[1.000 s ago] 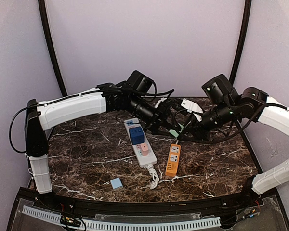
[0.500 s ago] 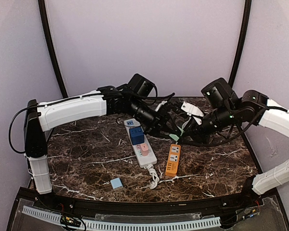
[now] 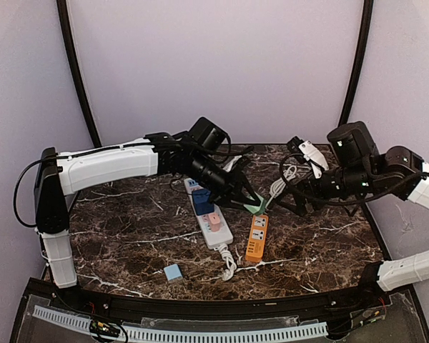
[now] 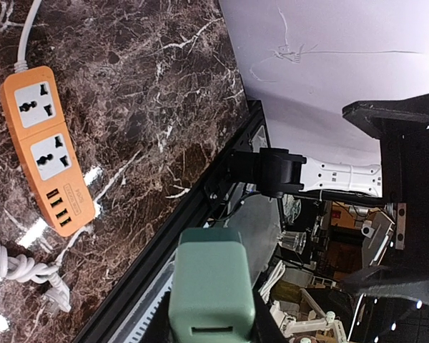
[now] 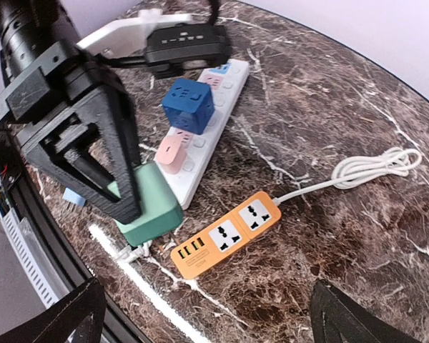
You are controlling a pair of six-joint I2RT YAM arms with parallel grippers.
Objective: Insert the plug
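Note:
My left gripper (image 3: 247, 201) is shut on a green plug (image 3: 257, 206), which hangs well above the table near the far end of the orange power strip (image 3: 257, 236). In the left wrist view the plug (image 4: 206, 286) fills the space between my fingers, with the orange strip (image 4: 48, 156) lying at the upper left. My right gripper (image 3: 295, 193) stands open and holds nothing, off to the right of the plug. From the right wrist, the plug (image 5: 154, 207) sits clamped between black fingers (image 5: 93, 153), beside the orange strip (image 5: 225, 234).
A white power strip (image 3: 209, 214) lies left of the orange one, carrying a blue cube plug (image 3: 202, 198) and a pink plug (image 3: 214, 220). A small light-blue block (image 3: 173, 272) rests near the front edge. A coiled white cord (image 5: 382, 164) lies behind the orange strip.
My right gripper has opened, let go of the green plug and drawn back to the right. My left gripper has carried the plug down and forward toward the orange strip.

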